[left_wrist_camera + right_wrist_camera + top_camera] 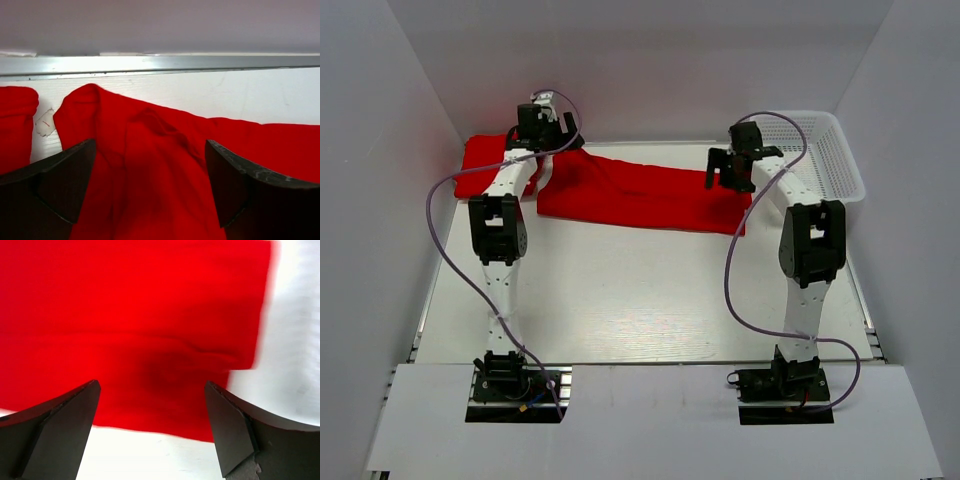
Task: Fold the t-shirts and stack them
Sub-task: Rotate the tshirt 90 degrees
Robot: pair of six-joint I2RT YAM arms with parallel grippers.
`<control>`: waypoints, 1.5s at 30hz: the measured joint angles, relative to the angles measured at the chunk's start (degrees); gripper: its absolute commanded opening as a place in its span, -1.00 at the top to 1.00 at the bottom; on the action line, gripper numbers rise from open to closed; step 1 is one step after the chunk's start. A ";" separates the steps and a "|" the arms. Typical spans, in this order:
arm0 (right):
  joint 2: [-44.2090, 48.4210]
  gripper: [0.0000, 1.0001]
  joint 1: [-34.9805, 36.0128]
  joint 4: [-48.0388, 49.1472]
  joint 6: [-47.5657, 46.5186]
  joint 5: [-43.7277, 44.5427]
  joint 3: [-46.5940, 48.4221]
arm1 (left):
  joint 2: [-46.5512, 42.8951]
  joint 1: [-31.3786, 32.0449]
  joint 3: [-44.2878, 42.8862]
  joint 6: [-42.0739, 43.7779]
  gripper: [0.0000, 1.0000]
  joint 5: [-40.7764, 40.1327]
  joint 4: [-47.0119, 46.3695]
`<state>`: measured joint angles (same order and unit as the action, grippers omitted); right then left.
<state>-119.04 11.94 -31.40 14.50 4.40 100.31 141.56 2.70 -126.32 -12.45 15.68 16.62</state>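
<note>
A red t-shirt [640,195] lies folded into a long band across the far part of the white table [620,300]. My left gripper [560,140] hovers open over its left end, and the left wrist view shows red cloth [150,150] between the spread fingers, which hold nothing. Over the band's right end my right gripper [722,170] is open too, its jaws wide above the shirt's near edge [150,405] and nothing between them. A second red t-shirt [480,165] lies folded at the far left, partly hidden behind the left arm; its edge [15,125] shows in the left wrist view.
A white plastic mesh basket [825,150] stands at the far right corner. A metal rail [160,64] runs along the table's far edge under the back wall. White walls close in both sides. Purple cables loop from each arm.
</note>
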 measured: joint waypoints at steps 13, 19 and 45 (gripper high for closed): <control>-2.97 -0.81 2.05 3.08 -1.11 -5.95 -1.44 | -4.55 2.25 9.11 -0.98 -1.00 7.26 0.90; -7.89 -0.81 1.14 3.41 0.44 -5.31 -1.01 | 3.06 3.06 5.73 -2.69 -1.00 8.81 1.49; 10.23 -0.81 44.87 18.56 -7.69 -34.67 -33.00 | 23.85 17.49 -16.55 -23.37 -1.00 11.56 -22.03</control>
<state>-108.81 56.82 -12.84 6.81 -30.26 67.31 165.40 20.18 -142.87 -35.81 27.24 -5.41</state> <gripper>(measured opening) 0.904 0.993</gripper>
